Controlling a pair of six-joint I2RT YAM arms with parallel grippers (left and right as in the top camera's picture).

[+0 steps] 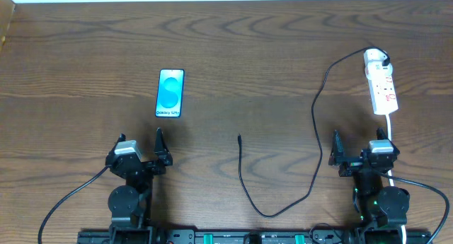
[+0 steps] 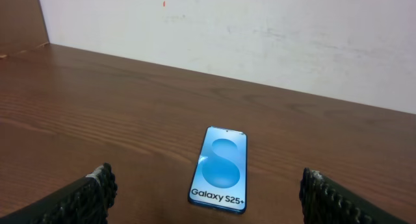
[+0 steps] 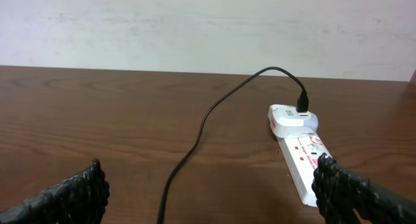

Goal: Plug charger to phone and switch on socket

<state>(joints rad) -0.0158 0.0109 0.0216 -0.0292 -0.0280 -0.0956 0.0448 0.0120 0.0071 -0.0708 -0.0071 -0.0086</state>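
The phone point(image 1: 170, 93) lies flat on the brown table, screen up, cyan with "Galaxy S25+" text; it also shows in the left wrist view point(image 2: 220, 169). The black charger cable point(image 1: 316, 124) runs from an adapter on the white socket strip point(image 1: 381, 85) at far right, loops toward the front edge, and ends in a plug tip point(image 1: 239, 137) at table centre. The strip point(image 3: 300, 152) and cable point(image 3: 195, 143) show in the right wrist view. My left gripper point(image 1: 140, 150) is open and empty, near of the phone. My right gripper point(image 1: 361, 150) is open and empty, near of the strip.
The strip's white cord point(image 1: 391, 131) runs from the strip toward the right arm's base. A white wall point(image 2: 260, 29) borders the table's far edge.
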